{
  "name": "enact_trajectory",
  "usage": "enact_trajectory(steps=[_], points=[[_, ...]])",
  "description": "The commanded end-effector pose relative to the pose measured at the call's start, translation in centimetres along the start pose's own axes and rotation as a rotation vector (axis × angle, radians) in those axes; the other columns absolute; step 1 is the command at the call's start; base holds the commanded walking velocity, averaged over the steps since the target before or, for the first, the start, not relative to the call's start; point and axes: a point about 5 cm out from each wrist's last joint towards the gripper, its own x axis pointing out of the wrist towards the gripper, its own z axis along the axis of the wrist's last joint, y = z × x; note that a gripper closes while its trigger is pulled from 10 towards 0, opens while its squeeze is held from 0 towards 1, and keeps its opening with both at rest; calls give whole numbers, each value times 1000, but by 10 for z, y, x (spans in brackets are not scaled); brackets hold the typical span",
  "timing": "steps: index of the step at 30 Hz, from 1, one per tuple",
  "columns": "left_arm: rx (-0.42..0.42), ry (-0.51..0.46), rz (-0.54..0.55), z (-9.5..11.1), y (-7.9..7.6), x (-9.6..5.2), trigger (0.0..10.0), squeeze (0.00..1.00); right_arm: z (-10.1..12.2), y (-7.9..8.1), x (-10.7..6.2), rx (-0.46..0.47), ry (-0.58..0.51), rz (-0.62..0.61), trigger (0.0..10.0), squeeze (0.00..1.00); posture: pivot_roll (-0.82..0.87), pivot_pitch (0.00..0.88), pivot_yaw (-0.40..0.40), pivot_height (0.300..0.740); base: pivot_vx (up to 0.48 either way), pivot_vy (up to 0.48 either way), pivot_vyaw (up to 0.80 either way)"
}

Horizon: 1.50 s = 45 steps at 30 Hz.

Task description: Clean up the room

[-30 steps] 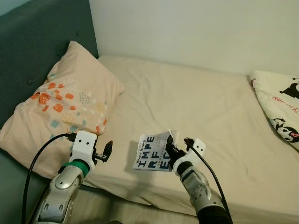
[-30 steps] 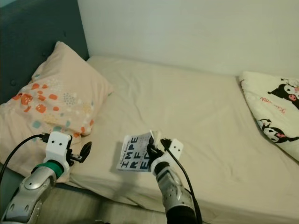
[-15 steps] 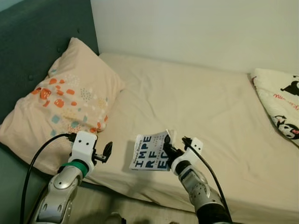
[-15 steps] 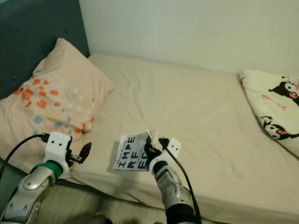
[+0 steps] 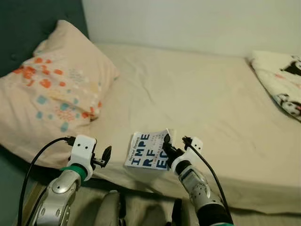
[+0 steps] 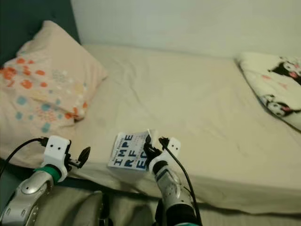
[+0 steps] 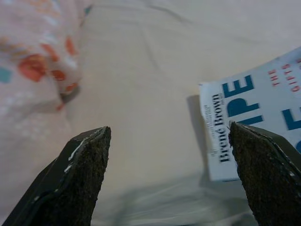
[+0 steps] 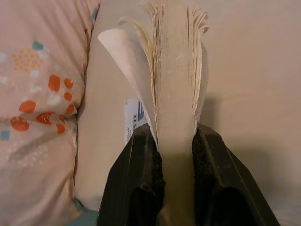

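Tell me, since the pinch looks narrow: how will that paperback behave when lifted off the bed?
Probably floppy: the paperback is gripped at one edge by the right end effector, and its pages already fan apart. It looks thin, so likely light. The free end may droop.

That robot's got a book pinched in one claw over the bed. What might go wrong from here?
Two things stand out. The right gripper clamps the book only by its page edges, and in the right wrist view the pages fan loose, so they may crease, tear or slip free. The book also hangs near the bed's front edge, so if dropped it might fall to the floor. The left gripper is open and holds nothing, so it gives no support.
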Motion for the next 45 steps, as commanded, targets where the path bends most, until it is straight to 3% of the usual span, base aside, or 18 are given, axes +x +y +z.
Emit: enact_trajectory(steps=[1,6,12,15,19,28,45], points=[[6,2,-1,0,1,-3,10000,0,-5,11,4,-17,38,45,10000,0,211,84,29,602,0,0,0],[13,4,12,0,7,-6,10000,0,-2,36,23,-50,127,125,10000,0,217,105,26,602,0,0,0],[16,-3,11,2,6,-9,10000,0,1,43,29,-40,131,107,10000,0,229,123,20,602,0,0,0],[16,-8,13,5,7,-12,10000,0,3,48,34,74,109,58,10000,0,242,139,12,602,0,0,0],[18,-16,19,8,10,-17,10000,0,3,50,36,119,101,17,10000,0,266,174,2,602,0,0,0],[31,-23,34,13,18,-35,10000,0,7,39,36,247,41,-102,10000,0,298,224,-2,602,0,0,0],[31,0,25,13,16,-43,10000,0,2,45,37,164,129,1,10000,0,302,227,-2,602,0,0,0]])
